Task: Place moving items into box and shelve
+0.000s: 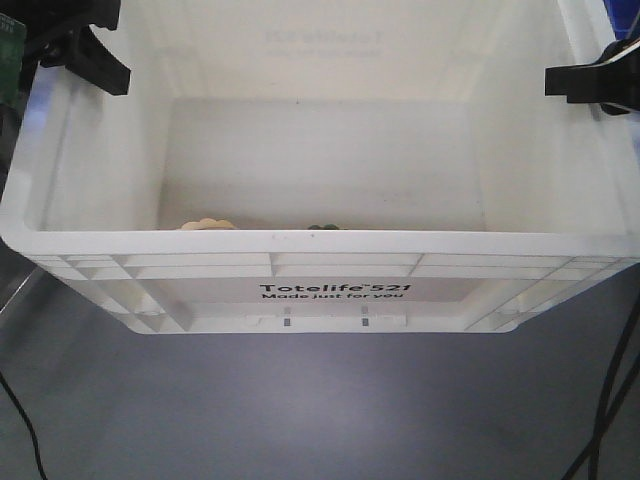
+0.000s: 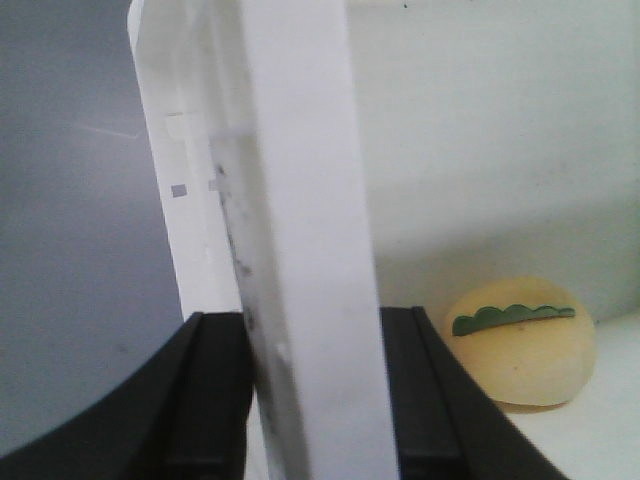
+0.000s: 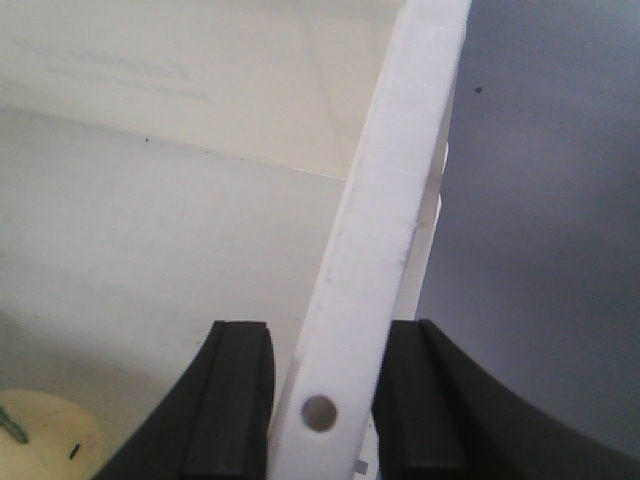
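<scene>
Box (image 1: 200, 268) — left fingers (image 2: 215, 400), right fingers (image 3: 235, 400) clamp rims.

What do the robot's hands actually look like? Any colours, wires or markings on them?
The left gripper and right gripper are matte black, each with two flat, slab-like fingers whose outer edges flare in a curve. No markings show. In the front view a green circuit board sits beside the left one, and thin black cables trail along the lower edges.

Lab bench: grey tabletop (image 1: 300, 410), black cables (image 1: 606, 415), circuit board (image 1: 8, 52)
</scene>
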Robot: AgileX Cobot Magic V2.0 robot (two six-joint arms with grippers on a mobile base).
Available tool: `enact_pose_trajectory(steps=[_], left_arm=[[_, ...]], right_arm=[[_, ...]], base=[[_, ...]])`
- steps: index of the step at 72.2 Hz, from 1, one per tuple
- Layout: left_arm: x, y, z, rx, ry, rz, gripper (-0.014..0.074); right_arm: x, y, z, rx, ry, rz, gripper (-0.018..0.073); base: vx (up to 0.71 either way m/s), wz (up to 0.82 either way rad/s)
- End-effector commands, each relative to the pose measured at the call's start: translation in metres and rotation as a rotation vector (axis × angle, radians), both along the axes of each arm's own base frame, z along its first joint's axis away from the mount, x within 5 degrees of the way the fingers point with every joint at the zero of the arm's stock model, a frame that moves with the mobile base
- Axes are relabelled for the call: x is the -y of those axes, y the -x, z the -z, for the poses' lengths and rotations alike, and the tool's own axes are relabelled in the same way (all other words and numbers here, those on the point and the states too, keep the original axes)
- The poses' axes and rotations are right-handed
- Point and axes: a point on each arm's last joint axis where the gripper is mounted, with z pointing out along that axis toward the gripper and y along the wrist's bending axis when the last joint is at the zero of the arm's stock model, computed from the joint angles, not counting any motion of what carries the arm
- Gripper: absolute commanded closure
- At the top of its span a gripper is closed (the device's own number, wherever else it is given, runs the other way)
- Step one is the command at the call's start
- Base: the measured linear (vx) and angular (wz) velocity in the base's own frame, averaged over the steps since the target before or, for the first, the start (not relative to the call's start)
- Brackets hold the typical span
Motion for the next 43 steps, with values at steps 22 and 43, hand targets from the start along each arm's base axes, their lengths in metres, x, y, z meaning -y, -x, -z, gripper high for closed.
enact_pose_trajectory(steps=[22, 43], left_arm=[[0.0068, 0.0168, -0.0337, 0.144, 0.135, 0.036, 0.0595], [0.0068, 0.0168, -0.0337, 0.144, 0.135, 0.036, 0.0594]], right_arm=[[-0.0032, 0.0059, -0.0289, 0.154, -0.069, 0.0, 0.0568], [-0.0032, 0.0059, -0.029, 0.155, -0.069, 0.0, 0.0568]], base=[[0.46, -0.4], [0.46, -0.36]])
